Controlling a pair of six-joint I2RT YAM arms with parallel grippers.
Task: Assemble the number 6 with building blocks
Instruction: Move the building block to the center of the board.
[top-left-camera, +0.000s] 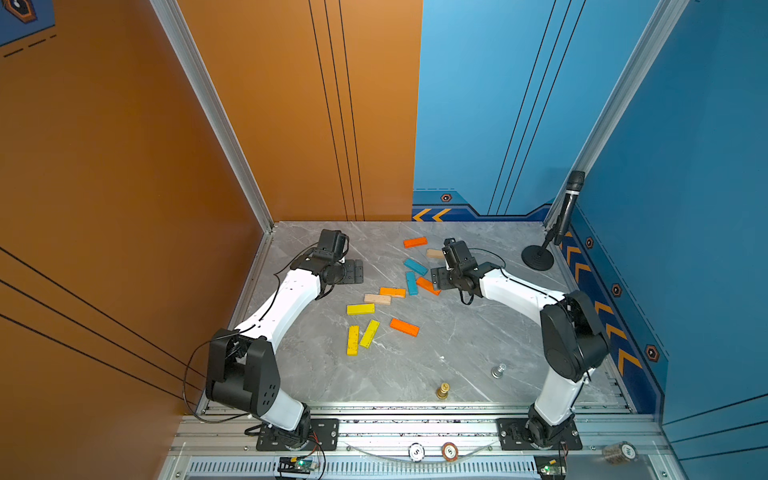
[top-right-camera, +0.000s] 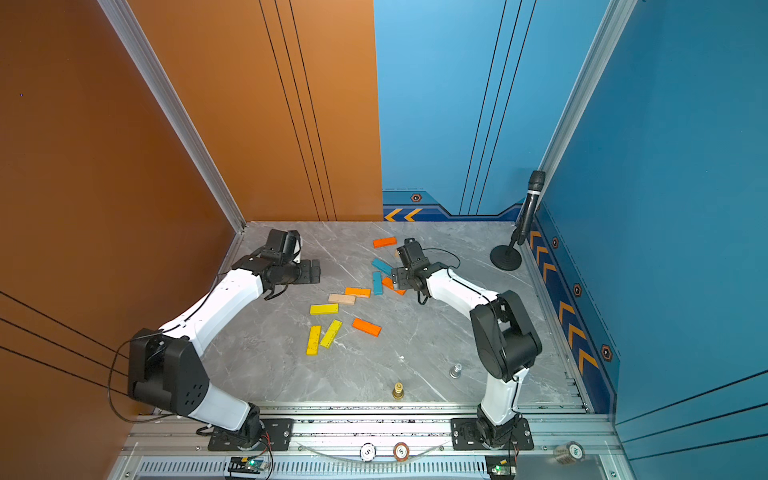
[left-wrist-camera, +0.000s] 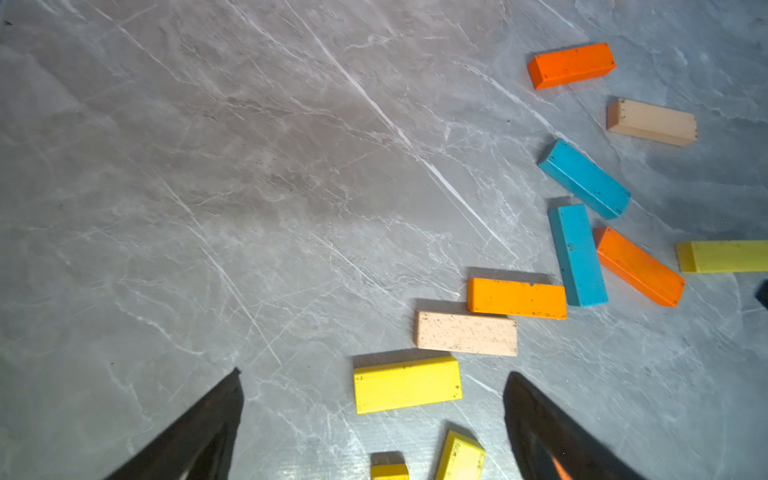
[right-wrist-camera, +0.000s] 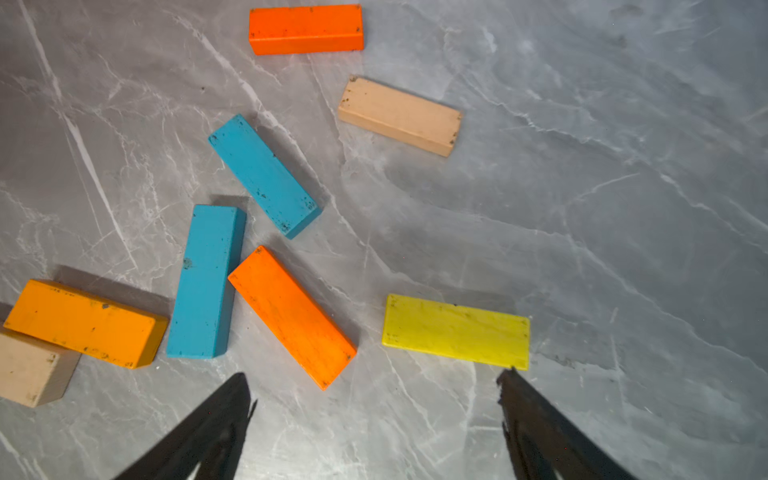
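The building blocks lie loose and flat on the grey marble table (top-left-camera: 478, 332) at mixed angles. A yellow one (top-left-camera: 360, 308), a tan one (top-left-camera: 377, 299) and an orange one (top-left-camera: 392, 292) make a stepped row. Two teal ones (top-left-camera: 415, 266) (top-left-camera: 411, 283) lie beside an orange one (top-left-camera: 428, 285). No number 6 shows. My left gripper (top-left-camera: 352, 272) (left-wrist-camera: 374, 372) hovers open at the far left, over bare table. My right gripper (top-left-camera: 439, 279) (right-wrist-camera: 375, 372) is open over the teal and orange cluster. One of its fingertips (right-wrist-camera: 513, 382) is at the corner of a yellow block (right-wrist-camera: 456, 331).
Two more yellow blocks (top-left-camera: 369, 333) (top-left-camera: 353, 340) and an orange one (top-left-camera: 404, 327) lie nearer the front. A gold piece (top-left-camera: 443, 390) and a silver piece (top-left-camera: 498, 370) stand front right. A microphone on a round stand (top-left-camera: 537, 257) occupies the far right corner. Walls enclose three sides.
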